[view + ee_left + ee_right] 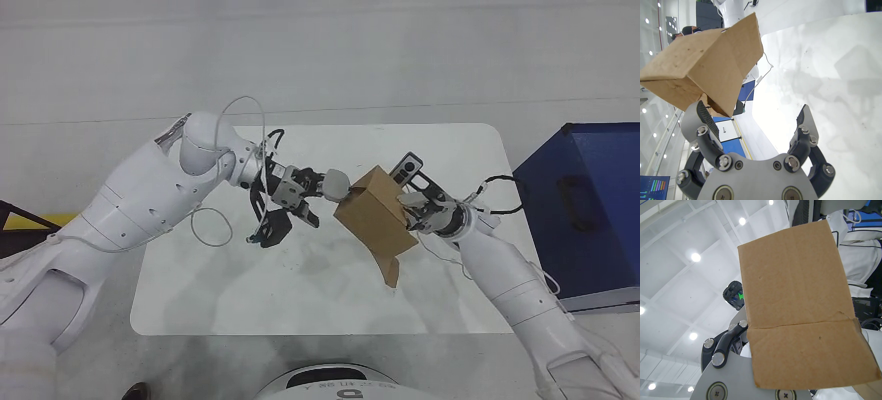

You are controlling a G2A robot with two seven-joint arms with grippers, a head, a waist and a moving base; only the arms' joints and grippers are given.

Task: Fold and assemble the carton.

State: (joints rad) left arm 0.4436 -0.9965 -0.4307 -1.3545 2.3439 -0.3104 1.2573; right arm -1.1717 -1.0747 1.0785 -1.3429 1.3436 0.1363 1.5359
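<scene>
Left claw spread beside carton corner, ready to press, I judged | right claw pinched carton, holding it above table for folding.

Brown cardboard carton, partly erected into a box shape, faces lightly dented; tilted with one corner up, raised above the table, right of centre; one flap hangs open underneath.
</scene>
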